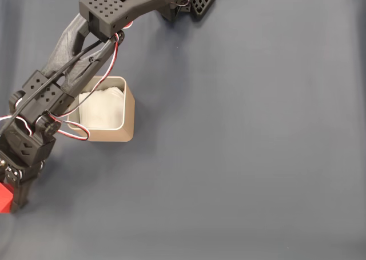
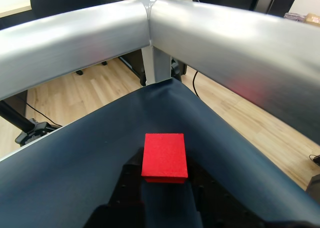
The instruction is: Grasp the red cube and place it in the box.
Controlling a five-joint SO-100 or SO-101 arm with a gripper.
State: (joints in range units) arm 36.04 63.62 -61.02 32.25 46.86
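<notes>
The red cube [image 2: 164,156] is held above the dark blue table cover close to the table's corner. In the fixed view the red cube [image 1: 4,198] shows at the far left edge, partly cut off. My gripper [image 2: 166,177] comes in from the bottom of the wrist view. Its dark fingers [image 2: 131,184] press against both sides of the cube, shut on it. In the fixed view the gripper [image 1: 9,199] is low at the lower left, one finger beside the cube. The tan box [image 1: 112,136] with white lining stands up and to the right of the gripper, partly under the arm.
A silver metal frame [image 2: 150,25] runs along both table edges just beyond the cube, meeting at a post in the corner. The black arm [image 1: 68,60] reaches from its base at the top of the fixed view across the box's left side.
</notes>
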